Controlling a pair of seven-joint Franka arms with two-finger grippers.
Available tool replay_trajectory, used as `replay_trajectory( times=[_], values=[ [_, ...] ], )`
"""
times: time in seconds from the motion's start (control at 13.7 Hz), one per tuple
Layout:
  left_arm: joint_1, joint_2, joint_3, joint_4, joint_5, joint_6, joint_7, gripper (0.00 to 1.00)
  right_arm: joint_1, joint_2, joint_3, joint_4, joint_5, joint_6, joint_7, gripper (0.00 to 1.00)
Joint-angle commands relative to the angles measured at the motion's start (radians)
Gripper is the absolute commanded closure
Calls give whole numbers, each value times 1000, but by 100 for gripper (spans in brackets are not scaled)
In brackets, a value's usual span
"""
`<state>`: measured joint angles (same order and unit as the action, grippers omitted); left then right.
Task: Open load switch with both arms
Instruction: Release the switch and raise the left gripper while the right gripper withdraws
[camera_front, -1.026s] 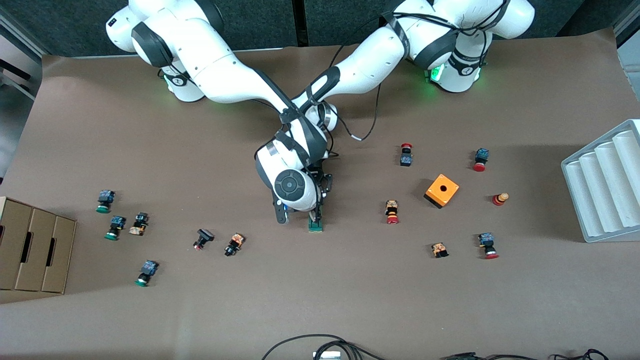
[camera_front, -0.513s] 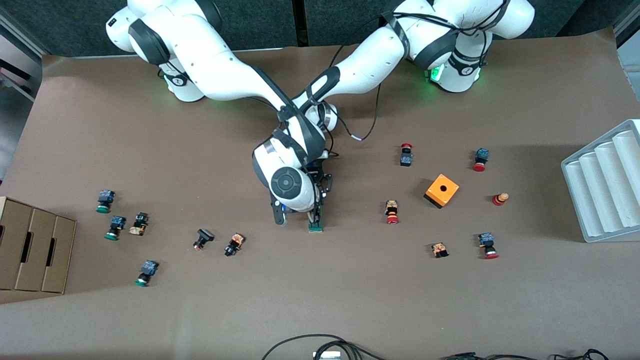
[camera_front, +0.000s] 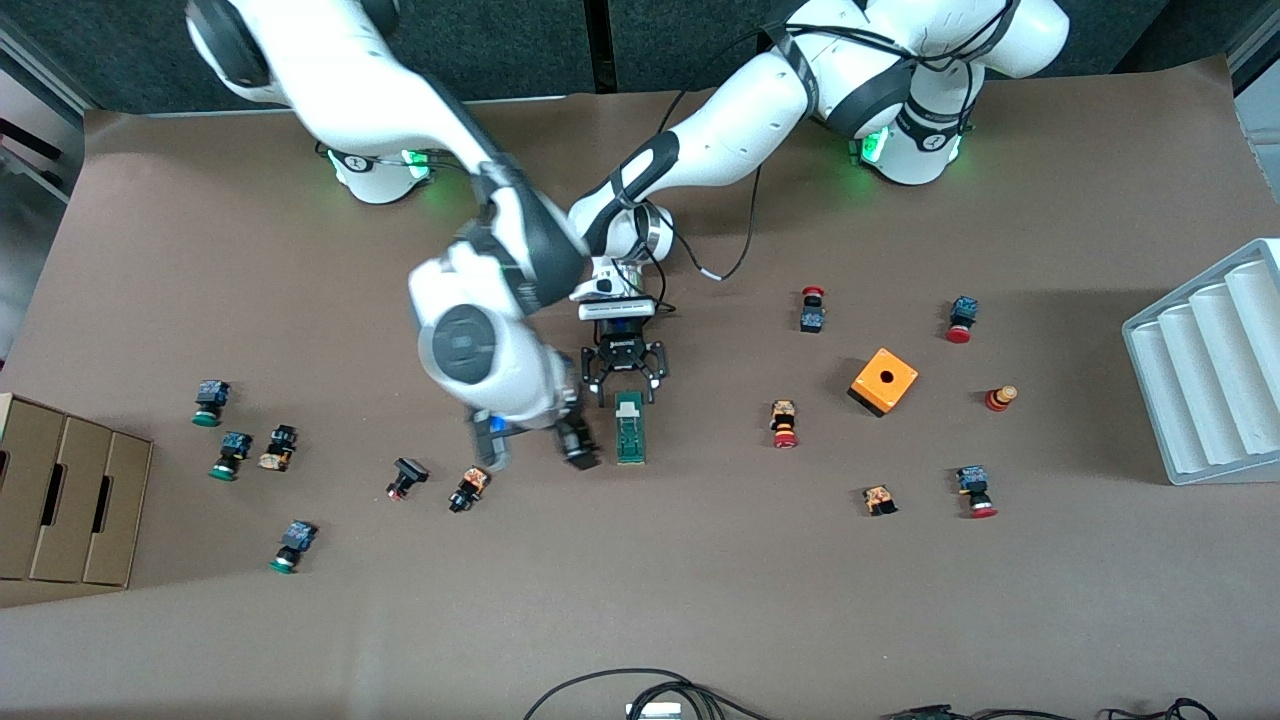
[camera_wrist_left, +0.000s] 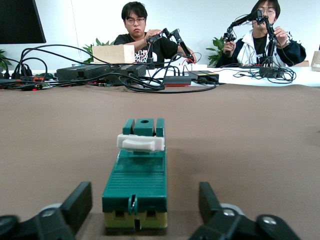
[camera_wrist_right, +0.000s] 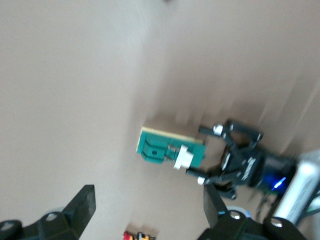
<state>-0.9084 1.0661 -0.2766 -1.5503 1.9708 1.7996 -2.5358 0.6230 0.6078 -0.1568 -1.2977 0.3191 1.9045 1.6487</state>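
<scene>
Both tools released; load switch white lever shows.

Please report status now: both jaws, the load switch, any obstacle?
Left gripper open, at switch's end. Right gripper open, beside it. Load switch flat on table, released. No obstacle.

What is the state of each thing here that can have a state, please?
load switch: lying flat on the table, free of both grippers, white lever visible on top.
left gripper: open, at the switch's end, not touching it.
right gripper: open, empty, beside the switch.
orange cube: resting on the table, hole facing up.
</scene>
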Motion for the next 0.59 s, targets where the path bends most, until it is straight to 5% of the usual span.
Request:
replay_trajectory(
  times=[0.0,0.22,0.51],
  values=[
    [-12,-3,4,21,-1,0,14,0,-66,-101,-18,-31,-15,-132,-258,2],
    [-12,-47,2,7,-59,23,25,0,-112,-186,-98,-35,-15,-255,-534,2],
    [-12,-130,-1,-14,-179,40,201,0,-276,-340,-98,-80,-20,-416,-924,2]
  ],
)
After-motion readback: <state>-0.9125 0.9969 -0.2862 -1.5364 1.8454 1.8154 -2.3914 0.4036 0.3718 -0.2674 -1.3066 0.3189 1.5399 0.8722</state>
